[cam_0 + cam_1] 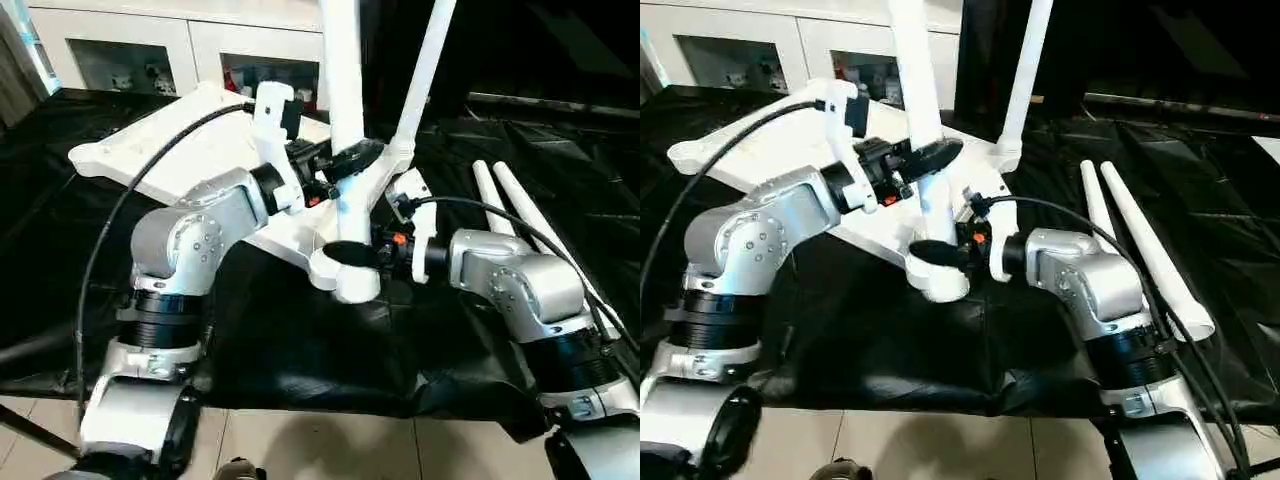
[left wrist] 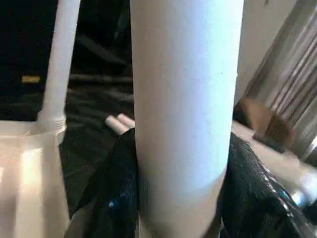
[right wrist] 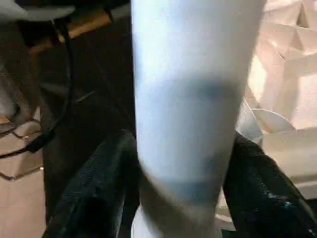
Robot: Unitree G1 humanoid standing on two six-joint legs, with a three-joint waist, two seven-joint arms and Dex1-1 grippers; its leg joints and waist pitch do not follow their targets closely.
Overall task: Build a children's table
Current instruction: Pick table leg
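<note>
Tabletop (image 1: pixel 190 150): white, underside up on the black-draped table (image 1: pixel 300 350), upper left of centre.
Upright leg (image 1: pixel 343 90): stands in the near corner socket (image 1: pixel 345 268), centre frame.
Left hand (image 1: pixel 345 160): clamped on this leg, higher up.
Right hand (image 1: pixel 352 252): clamped on it just above the socket.
Second leg (image 1: pixel 425 70): upright in the far corner.
Spare legs (image 1: pixel 1130 245): two, lying at right (the left wrist view catches just their tips (image 2: pixel 118 122)).

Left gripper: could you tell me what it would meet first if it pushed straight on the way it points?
The left gripper would meet the upright white leg at once; its fingers already sit on either side of it. Beyond lies the black-draped table, probably.
</note>
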